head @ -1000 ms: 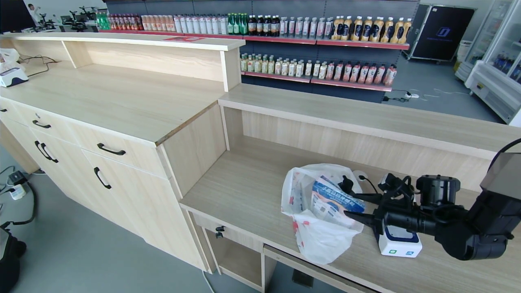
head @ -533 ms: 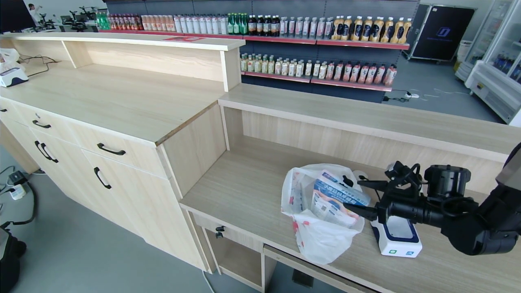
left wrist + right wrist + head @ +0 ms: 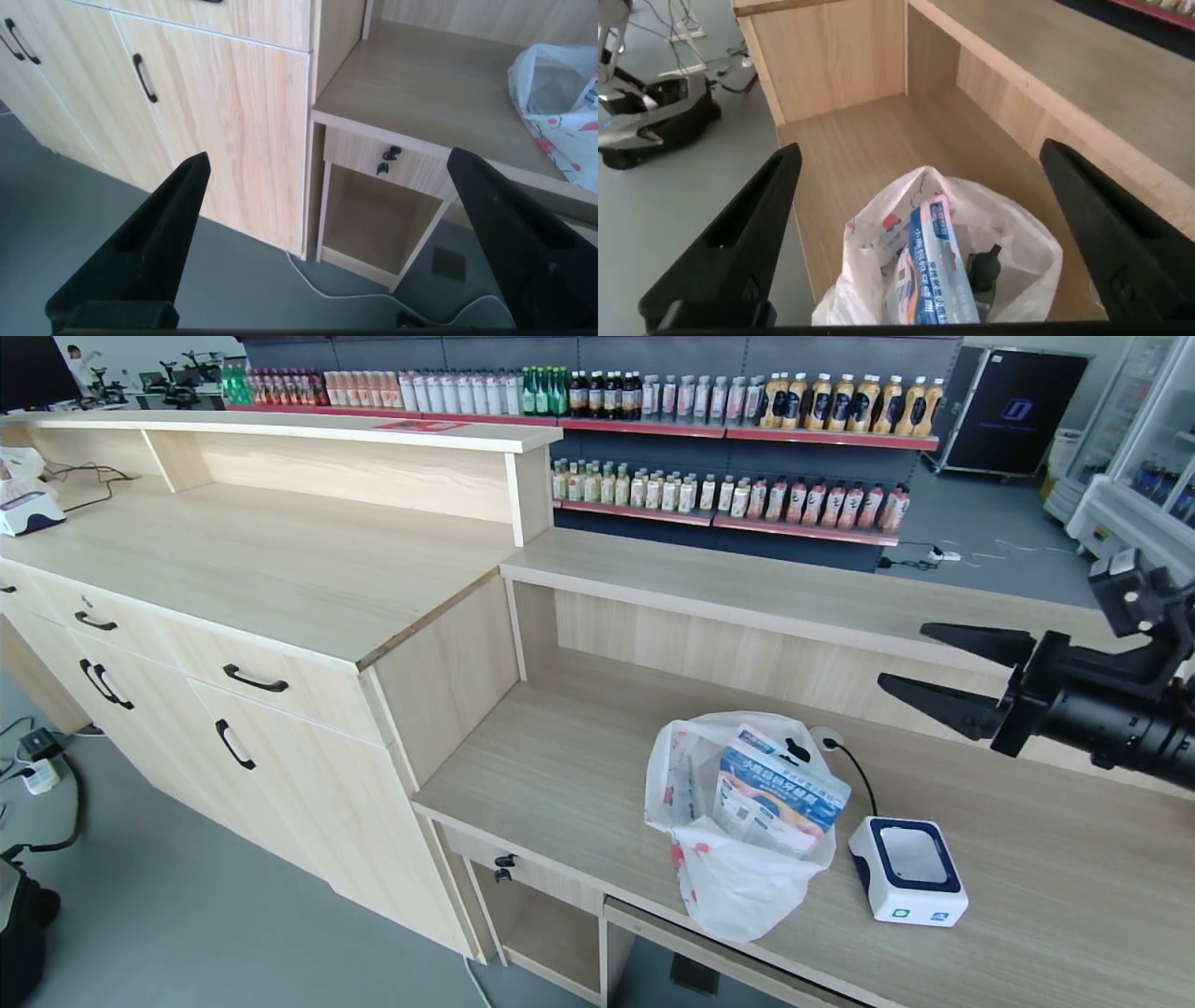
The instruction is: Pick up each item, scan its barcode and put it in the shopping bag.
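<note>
A white plastic shopping bag (image 3: 738,877) stands on the lower counter with a blue and white packet (image 3: 775,795) sticking out of its mouth. The white scanner (image 3: 907,871) with a dark blue rim lies just right of the bag. My right gripper (image 3: 924,668) hangs open and empty above and to the right of the bag, near the counter's back ledge. In the right wrist view the bag (image 3: 1008,243) and packet (image 3: 936,266) lie below between the open fingers. My left gripper (image 3: 327,233) is open and empty, high in front of the cabinet, with the bag (image 3: 561,93) off to one side.
The lower counter (image 3: 579,756) has a raised back ledge (image 3: 822,597) and a taller counter (image 3: 261,560) on its left with drawers and doors. A black cable (image 3: 854,770) runs from the scanner to the back. Drink shelves (image 3: 728,439) stand behind.
My right gripper has drawn back from the bag, rising up and to the right, open and empty. The packet stays in the bag, and the scanner is now uncovered.
</note>
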You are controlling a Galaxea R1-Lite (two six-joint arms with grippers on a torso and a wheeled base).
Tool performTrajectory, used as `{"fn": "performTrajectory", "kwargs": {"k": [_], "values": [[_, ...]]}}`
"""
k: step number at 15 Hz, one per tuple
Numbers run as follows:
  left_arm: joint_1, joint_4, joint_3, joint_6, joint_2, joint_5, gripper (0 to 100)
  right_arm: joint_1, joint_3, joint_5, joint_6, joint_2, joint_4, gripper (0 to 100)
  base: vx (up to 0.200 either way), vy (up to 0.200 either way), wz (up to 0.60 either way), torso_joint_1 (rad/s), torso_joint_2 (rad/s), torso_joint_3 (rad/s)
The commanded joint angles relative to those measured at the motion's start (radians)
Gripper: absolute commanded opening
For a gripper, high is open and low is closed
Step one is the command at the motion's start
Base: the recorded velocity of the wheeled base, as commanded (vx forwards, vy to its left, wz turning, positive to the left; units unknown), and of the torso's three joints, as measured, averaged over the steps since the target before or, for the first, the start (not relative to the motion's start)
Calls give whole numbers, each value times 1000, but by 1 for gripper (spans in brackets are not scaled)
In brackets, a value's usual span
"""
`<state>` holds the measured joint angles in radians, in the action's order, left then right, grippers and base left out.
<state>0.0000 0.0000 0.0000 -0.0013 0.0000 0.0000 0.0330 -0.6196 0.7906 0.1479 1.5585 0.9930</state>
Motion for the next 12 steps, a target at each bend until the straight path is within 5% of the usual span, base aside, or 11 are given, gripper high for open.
{"fn": "performTrajectory", "kwargs": {"k": [1,4,9,12], "values": [[0,0,0,0,0,0,100,71,3,-25,90,-198,-83,100,0,0,0,0,0,0],[0,0,0,0,0,0,100,100,-40,-93,121,-248,-203,100,0,0,-600,1,2,2],[0,0,0,0,0,0,100,99,-262,-441,-10,-354,-708,100,0,0,-600,3,2,3],[0,0,0,0,0,0,100,128,-140,-511,-88,-468,-715,100,0,0,-200,1,1,1]]}}
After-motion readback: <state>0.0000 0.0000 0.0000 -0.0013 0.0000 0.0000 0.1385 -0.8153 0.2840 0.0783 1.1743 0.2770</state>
